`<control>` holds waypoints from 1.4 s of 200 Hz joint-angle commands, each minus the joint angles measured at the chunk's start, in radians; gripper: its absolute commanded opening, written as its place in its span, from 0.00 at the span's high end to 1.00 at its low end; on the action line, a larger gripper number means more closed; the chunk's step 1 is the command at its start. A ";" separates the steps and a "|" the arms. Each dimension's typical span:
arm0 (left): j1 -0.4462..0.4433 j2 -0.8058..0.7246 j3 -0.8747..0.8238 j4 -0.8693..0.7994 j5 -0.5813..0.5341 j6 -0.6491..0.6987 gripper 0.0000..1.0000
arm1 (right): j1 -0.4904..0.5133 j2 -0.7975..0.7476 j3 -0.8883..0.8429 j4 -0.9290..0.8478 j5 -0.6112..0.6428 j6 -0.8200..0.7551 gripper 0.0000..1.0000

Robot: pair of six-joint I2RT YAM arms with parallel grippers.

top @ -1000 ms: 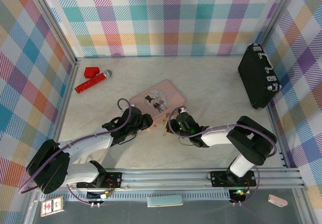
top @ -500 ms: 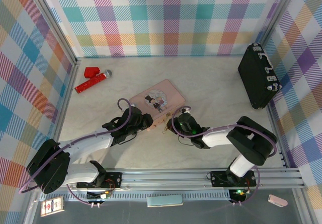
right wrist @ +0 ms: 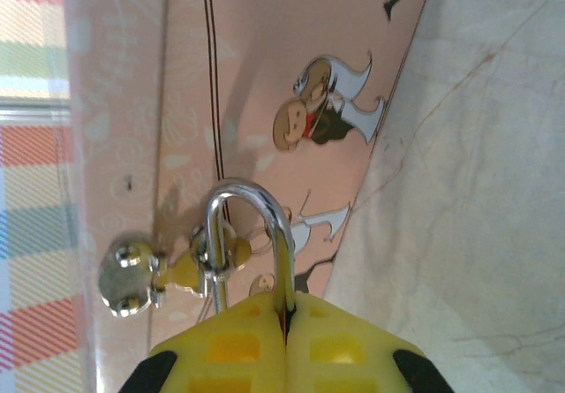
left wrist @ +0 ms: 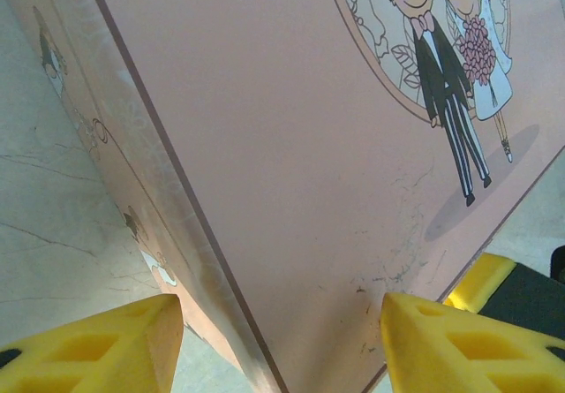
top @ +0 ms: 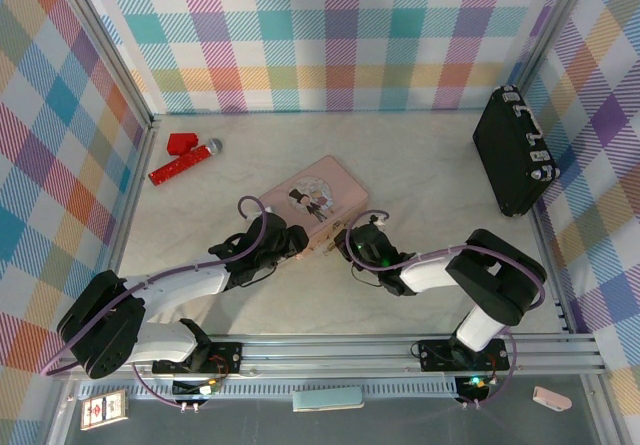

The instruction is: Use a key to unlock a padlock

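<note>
Two claws were at the pink tin (top: 312, 197) in the middle of the counter (top: 420, 165). The left claw (left wrist: 281, 309) was spread around its near corner. The right claw (right wrist: 287, 309) was pressed together right at the padlock (right wrist: 247, 185), which hung on the clasp (right wrist: 132, 274) at the tin's near side.

A tiny padlock (right wrist: 240, 185) hangs from the gold clasp ring on the pink tin (right wrist: 265, 57), its thin silver U-shaped shackle upright, its body hidden behind the right tool's (right wrist: 287, 309) closed yellow fingers.
</note>
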 commanded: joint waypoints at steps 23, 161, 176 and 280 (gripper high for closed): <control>-0.011 0.012 -0.021 -0.086 -0.017 -0.016 0.40 | -0.012 -0.015 0.004 0.045 0.086 0.053 1.00; -0.006 -0.012 -0.013 -0.135 -0.061 0.012 0.38 | -0.093 -0.177 -0.003 -0.179 0.037 -0.212 1.00; 0.002 -0.026 -0.007 -0.161 -0.077 0.036 0.37 | -0.095 -0.256 0.008 -0.305 0.047 -0.302 1.00; 0.106 -0.241 -0.052 -0.282 -0.134 0.186 0.33 | -0.107 -0.645 0.087 -1.122 -0.020 -0.869 1.00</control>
